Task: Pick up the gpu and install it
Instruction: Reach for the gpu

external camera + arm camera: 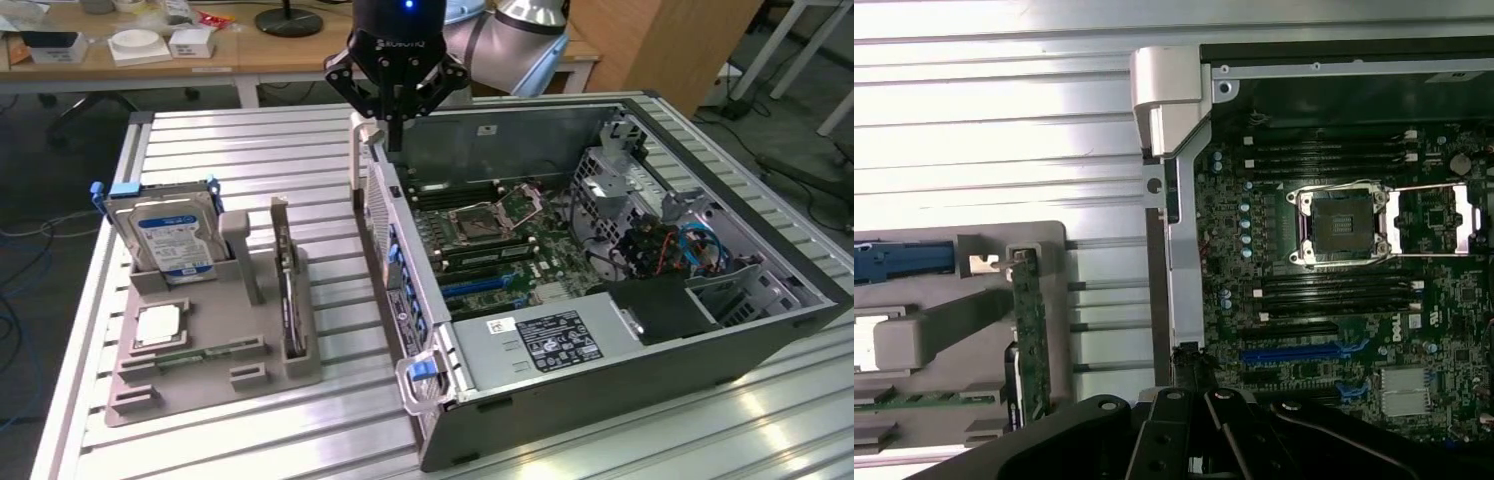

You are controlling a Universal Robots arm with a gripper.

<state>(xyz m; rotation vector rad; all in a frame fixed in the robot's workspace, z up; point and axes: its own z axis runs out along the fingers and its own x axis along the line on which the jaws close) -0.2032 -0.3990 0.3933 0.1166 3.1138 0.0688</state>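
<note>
Gpu (284, 292): one card, standing on its long edge in a slot of the holder (214, 378), on the side of the holder nearest the case (601, 372). In the wrist view the gpu (1031, 330) shows as a thin green-edged strip, upright in the same slot, with nothing gripping it.

One grey holder lies flat on the desk (240, 140). It also carries one blue-labelled hard drive (167, 238), upright at its far end, and one square silver chip (160, 325), lying flat nearer the camera.

One open case lies on its side just beside the holder, toward the exterior view's right. Inside it is one motherboard (514, 255) with one open socket (481, 220) and one blue slot (1304, 352).

The fingers (392, 132) are clenched together and grasp nothing. They point straight down over the top edge of the case wall that faces the holder, at the far end of that wall. Whether they touch the wall I cannot tell. They are well apart from the gpu.
</note>
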